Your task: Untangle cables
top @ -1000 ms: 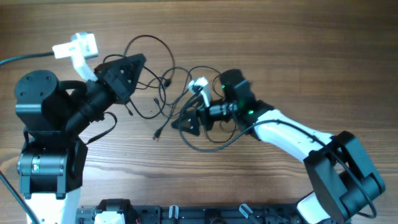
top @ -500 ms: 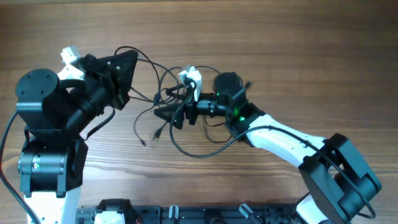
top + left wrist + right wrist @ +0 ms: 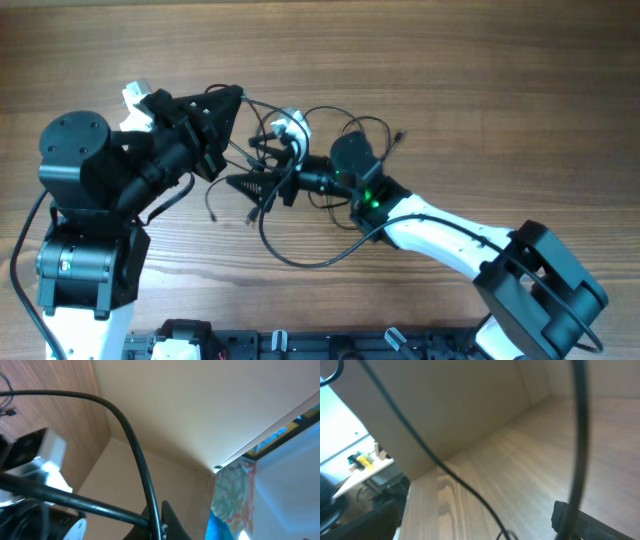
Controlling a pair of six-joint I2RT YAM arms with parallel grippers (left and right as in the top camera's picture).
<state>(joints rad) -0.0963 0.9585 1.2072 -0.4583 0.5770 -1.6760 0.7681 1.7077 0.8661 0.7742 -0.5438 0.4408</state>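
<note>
A: How far are the cables (image 3: 268,143) getting untangled?

B: Not far, I am judging. Nearest to the robot, one big loop (image 3: 287,258) is the right arm's own cable, hanging above the counter (image 3: 480,60). Just behind it the right fingers (image 3: 245,184) are standing wide open and gripping nothing, with strands passing beside them.

A: And the left side?

B: The left fingers (image 3: 222,108) are closed, seemingly pinching one thin strand. The tangle is sitting between both arms, around the middle of the counter. Farther back, smaller loops are crossing each other, so separating every cord is remaining.
</note>
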